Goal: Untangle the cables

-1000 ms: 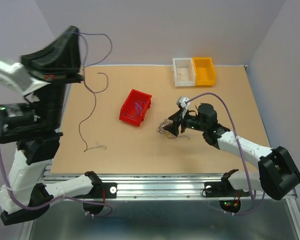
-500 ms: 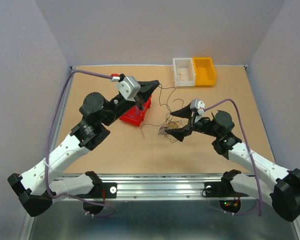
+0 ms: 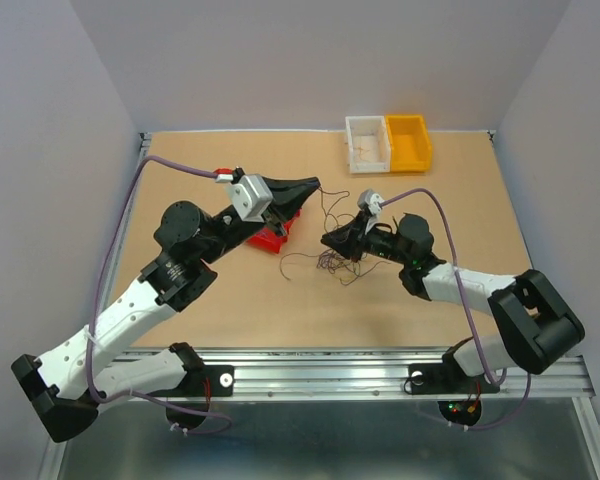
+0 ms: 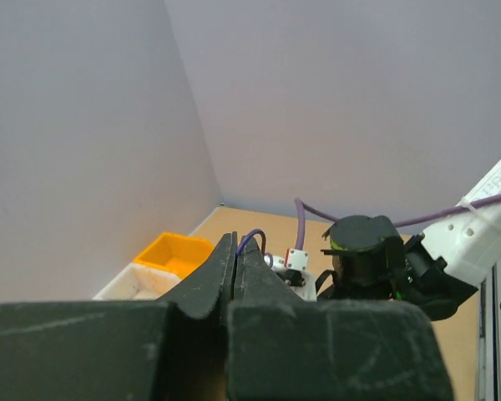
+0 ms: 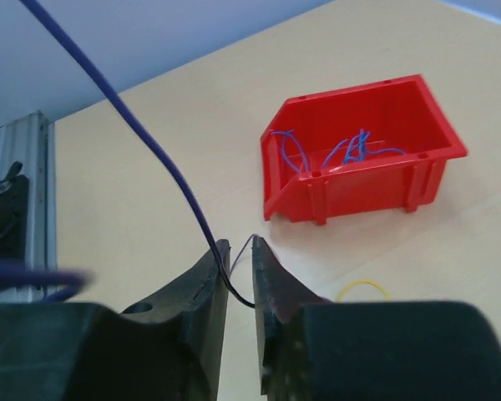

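The overhead view shows the left gripper [image 3: 310,184] raised above the table with a thin strand [image 3: 327,205] hanging from its tips. The rest of the cables [image 3: 330,262] lie in a loose scribble just below and in front of the right gripper [image 3: 330,240], which is held well above the table. Whether either jaw pair is closed cannot be read from there.

The left wrist camera settles it for that arm. Its jaws are pressed flat together, and a small blue-purple loop of the strand sticks out at the tips. Beyond them stand the yellow bin [image 4: 174,251] and the white bin [image 4: 132,284].

The right wrist camera shows its jaws a narrow slit apart, not clamped. A blue wire [image 5: 150,150] runs down from the upper left and passes through the slit. Ahead of these fingers sits the red bin [image 5: 359,190] with blue wires [image 5: 351,152] inside, which the overhead view half hides under the left gripper. Close to the right finger lies a small yellow loop [image 5: 363,286].

The table [image 3: 230,295] is a tan board with a metal rail along the arms' edge. Plain pale lilac walls [image 3: 310,60] close it in on three sides.
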Robot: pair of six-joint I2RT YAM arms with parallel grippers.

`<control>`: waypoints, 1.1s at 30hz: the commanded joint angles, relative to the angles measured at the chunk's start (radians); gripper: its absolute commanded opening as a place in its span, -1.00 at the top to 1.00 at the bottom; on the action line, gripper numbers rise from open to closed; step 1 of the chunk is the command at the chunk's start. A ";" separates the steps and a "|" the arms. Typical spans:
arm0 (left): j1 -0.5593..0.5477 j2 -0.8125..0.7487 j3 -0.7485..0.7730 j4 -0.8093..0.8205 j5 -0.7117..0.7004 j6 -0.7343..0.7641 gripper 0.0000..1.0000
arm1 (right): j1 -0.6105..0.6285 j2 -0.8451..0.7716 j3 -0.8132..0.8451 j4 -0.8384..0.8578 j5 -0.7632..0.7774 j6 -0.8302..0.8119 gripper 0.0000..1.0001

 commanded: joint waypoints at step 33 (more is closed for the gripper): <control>0.185 0.292 0.044 -0.028 0.194 -0.092 1.00 | 0.012 -0.211 -0.016 -0.001 0.208 -0.022 0.94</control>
